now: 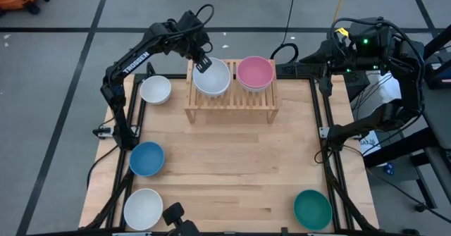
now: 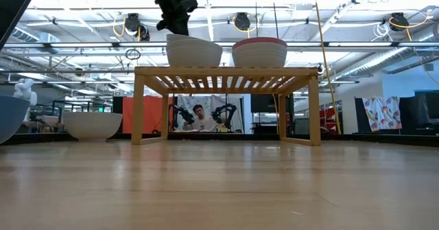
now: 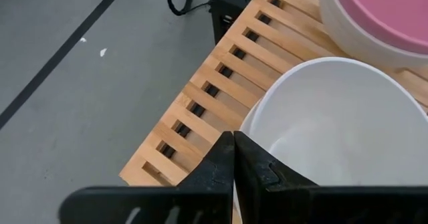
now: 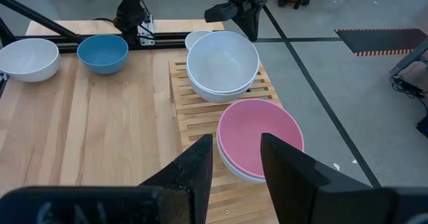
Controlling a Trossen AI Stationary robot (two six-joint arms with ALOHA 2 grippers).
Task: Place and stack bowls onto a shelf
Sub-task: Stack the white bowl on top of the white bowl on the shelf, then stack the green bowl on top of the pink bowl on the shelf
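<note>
The shelf (image 1: 232, 106) stands at the table's far edge. On its slatted top sit a stack of white bowls (image 1: 213, 79) on the left and a pink bowl (image 1: 255, 72) on the right. In the right wrist view a white rim shows under the pink bowl (image 4: 257, 137). My left gripper (image 3: 233, 144) is shut and stands at the far-left rim of the white stack (image 3: 334, 124). In the low view it hangs just above that stack (image 2: 194, 51). My right gripper (image 4: 237, 150) is open and waits beyond the table's far right corner, facing the shelf (image 4: 184, 97). My left gripper comes slanting down from the far left, with its shut fingertips (image 3: 224, 157) at the far-left rim (image 3: 257, 120) of the top white bowl. The fingers themselves hide the spot, so I cannot tell whether they touch the rim.
Loose bowls rest on the tabletop: a white one (image 1: 155, 89) left of the shelf, a blue one (image 1: 146, 158) at the left edge, another white one (image 1: 143, 208) at the near left corner, and a dark green one (image 1: 312, 209) at the near right. The table's middle is bare wood.
</note>
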